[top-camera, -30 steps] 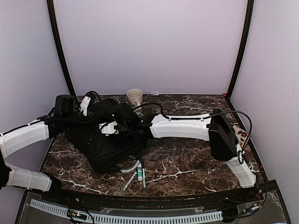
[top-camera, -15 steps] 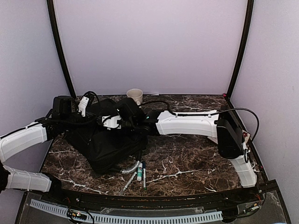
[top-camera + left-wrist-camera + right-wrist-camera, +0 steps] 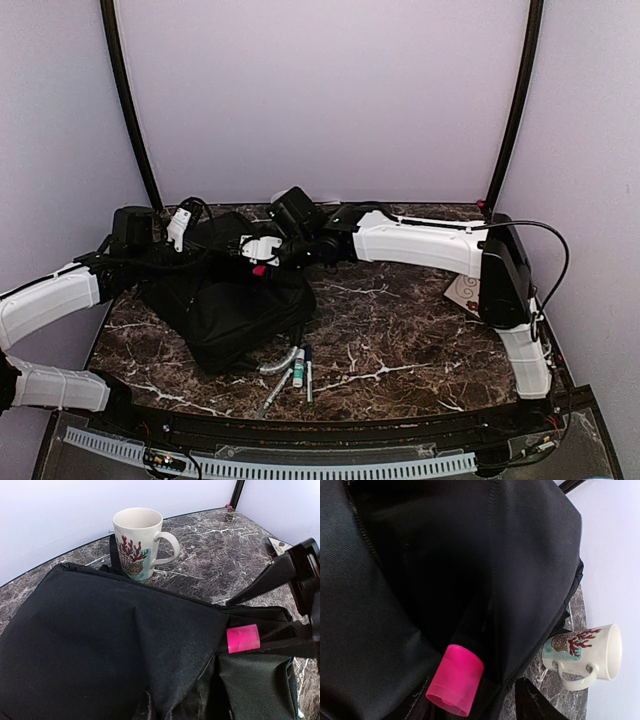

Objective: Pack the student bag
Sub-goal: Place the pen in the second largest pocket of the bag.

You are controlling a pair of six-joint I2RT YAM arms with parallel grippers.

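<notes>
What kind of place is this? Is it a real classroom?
Probably not: it looks like a robot test booth. Plain pale walls box in one marble-patterned table, and the left arm and right arm reach to a black student bag.

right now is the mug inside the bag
No, the mug stands upright on the table, just beyond the far edge of the student bag.

My view from the remote desk: a dark, white-veined marble table (image 3: 420,330) fills the booth I am working in. Plain pale lilac walls (image 3: 320,100) close it in behind and on both sides. Black curved posts (image 3: 127,110) rise at the back corners. A white slotted strip (image 3: 300,467) lines the near edge. The light is soft and even.
</notes>
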